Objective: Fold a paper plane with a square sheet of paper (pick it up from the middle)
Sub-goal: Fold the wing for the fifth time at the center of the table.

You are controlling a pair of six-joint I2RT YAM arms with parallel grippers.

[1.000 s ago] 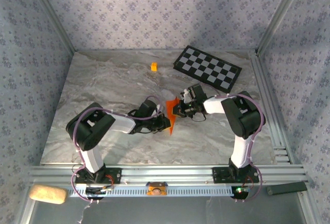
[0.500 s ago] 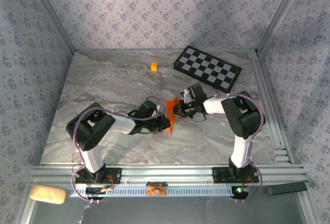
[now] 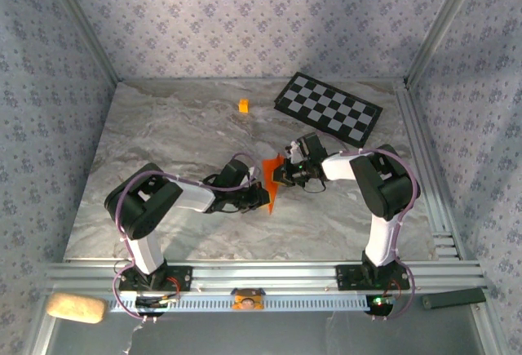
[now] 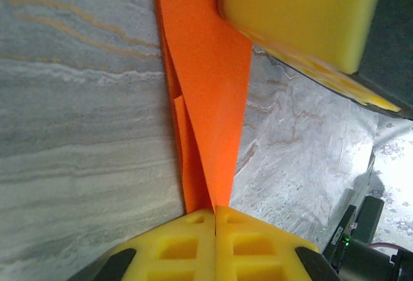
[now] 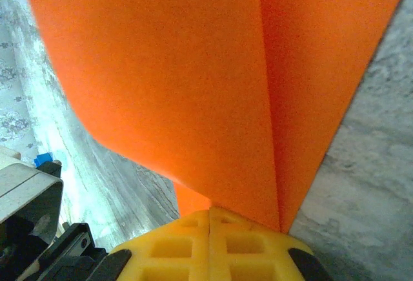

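Task item: we list one orange paper (image 3: 272, 193), folded into a narrow pointed shape with lengthwise creases, standing edge-on to the overhead camera near the middle of the grey marbled surface (image 3: 163, 139); whether its lower tip touches that surface we cannot tell. Left hand (image 4: 215, 215): two yellow fingers pressed together, pinching the orange paper, whose narrow end runs straight into the seam between them. Right hand (image 5: 210, 218): yellow fingers likewise pressed together, pinching the same paper, which spreads out broad and smooth from their seam with one long crease to the right of centre. From the left wrist camera we also note a yellow finger of the right hand lying against the wider far end of the paper, at the upper right. Seen from above, the two hands meet at the paper from opposite sides, the left arm reaching in from the left and the right arm from the right, both forearms low over the surface. Other items: one black-and-white checkered board (image 3: 328, 108), flat at the far right of the surface, well apart from the paper; one small orange-yellow cube (image 3: 243, 105), near the far edge, left of the board; one beige pad (image 3: 76, 307), off the surface at the near left corner of the frame
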